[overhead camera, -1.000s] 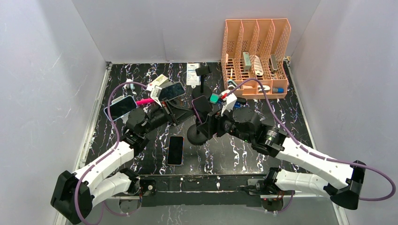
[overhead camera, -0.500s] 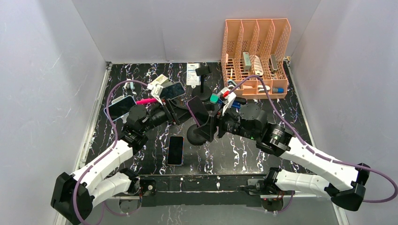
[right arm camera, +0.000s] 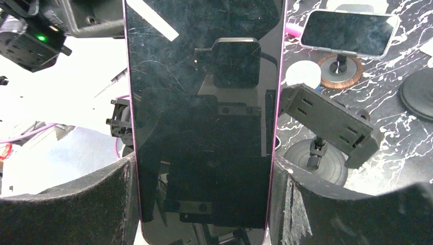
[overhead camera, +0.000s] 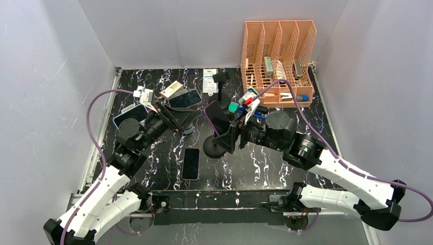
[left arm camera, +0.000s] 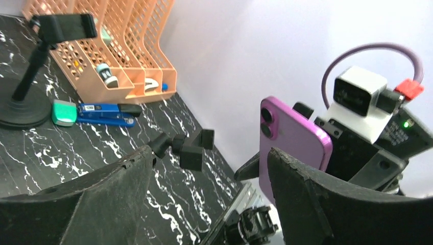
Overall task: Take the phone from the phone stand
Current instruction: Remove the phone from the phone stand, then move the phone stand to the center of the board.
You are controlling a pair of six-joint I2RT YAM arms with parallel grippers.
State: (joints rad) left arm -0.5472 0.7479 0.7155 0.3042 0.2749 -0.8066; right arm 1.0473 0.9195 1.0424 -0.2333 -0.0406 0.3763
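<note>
The right claw (right arm camera: pixel 204 163) is clamped on the purple phone (right arm camera: pixel 201 76), a finger pressed against each long edge, holding it in the air off the table. The stand (right arm camera: pixel 327 122) is just beside the phone, with its cradle not touching it. The left claw (left arm camera: pixel 209 168) hangs near the stand, spread wide and gripping nothing.

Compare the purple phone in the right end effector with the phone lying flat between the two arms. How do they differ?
The purple phone is held in the air by the right end effector; the flat phone lies loose on the table. The purple phone is tilted; the flat phone lies level, screen up. Both screens are dark, and neither phone sits in a stand.
</note>
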